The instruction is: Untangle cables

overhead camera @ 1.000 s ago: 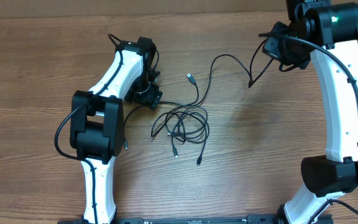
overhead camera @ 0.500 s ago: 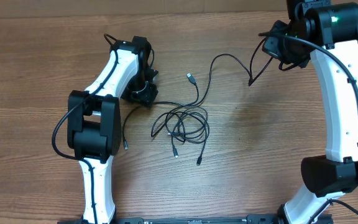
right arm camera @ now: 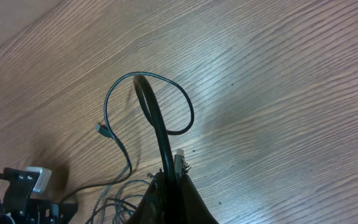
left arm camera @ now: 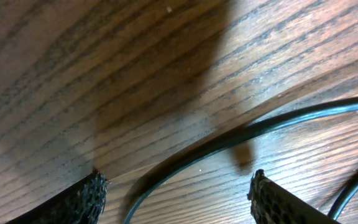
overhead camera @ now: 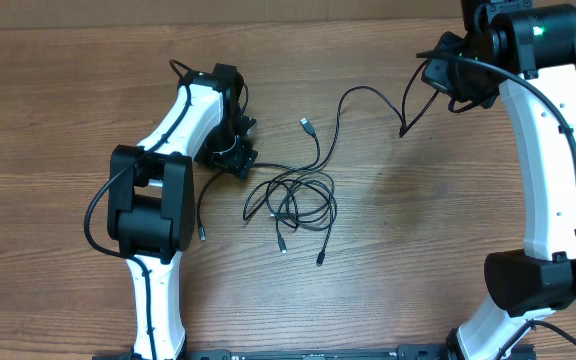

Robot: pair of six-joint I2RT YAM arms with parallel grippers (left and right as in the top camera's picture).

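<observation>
Several cables [overhead camera: 290, 200] tangled at centre of surface [overhead camera: 58, 90], left end effector [left arm camera: 178, 183] released astride one strand [left arm camera: 278, 121], right end effector [right arm camera: 169, 177] clenched on another cable [right arm camera: 157, 118] near far edge

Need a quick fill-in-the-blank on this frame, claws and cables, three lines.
1. The right claw is ___ on a thin black cable.
2. The left claw is ___, with a cable strand lying between its fingertips.
3. The tangled cable loops lie on a ___ table.
Missing words: shut; open; wooden.
</observation>
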